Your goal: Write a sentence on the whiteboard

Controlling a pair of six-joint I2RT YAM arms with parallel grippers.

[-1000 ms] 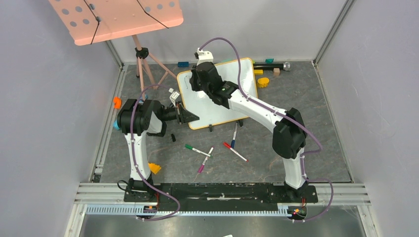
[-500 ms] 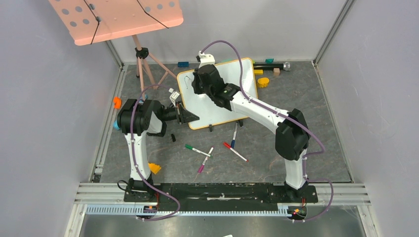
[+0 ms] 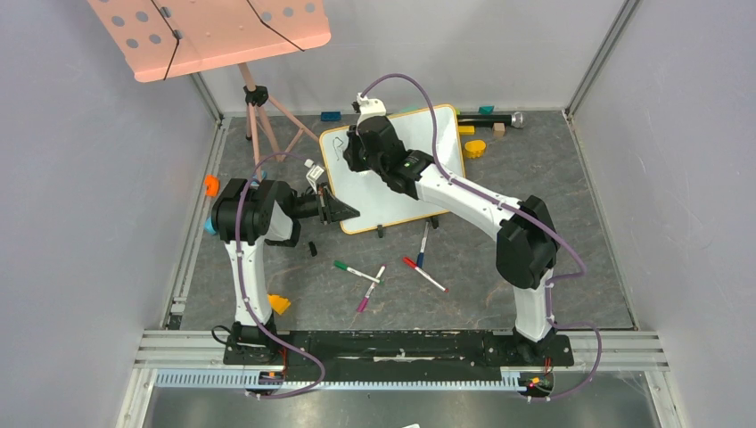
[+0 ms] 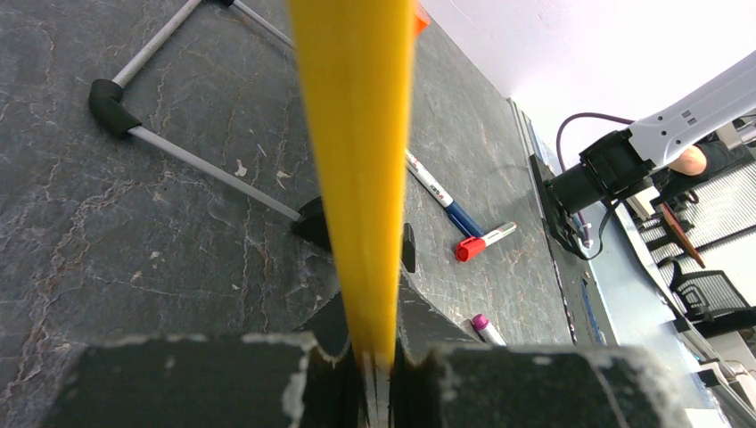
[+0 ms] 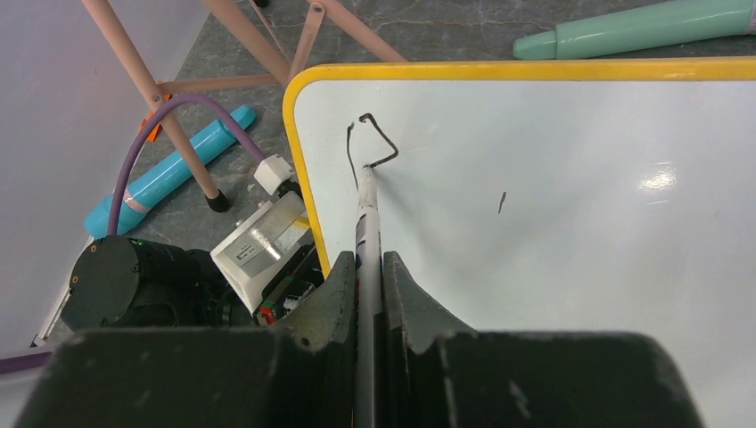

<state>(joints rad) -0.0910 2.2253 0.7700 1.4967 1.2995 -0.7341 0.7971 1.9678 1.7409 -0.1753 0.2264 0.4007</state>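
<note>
The whiteboard, white with a yellow rim, stands tilted on the grey floor. My left gripper is shut on its near-left yellow rim, and the fingers clamp the edge. My right gripper is shut on a grey marker whose tip touches the board near its far-left corner. The sentence is only two thin dark strokes at the marker tip, plus a tiny dash to the right. No full letters show.
Green, pink, red and blue markers lie in front of the board. A pink music stand with tripod legs stands at the far left. Small toys lie behind the board.
My right gripper with the marker has shifted a little toward the near side of the board. The left gripper and the board have not moved.
</note>
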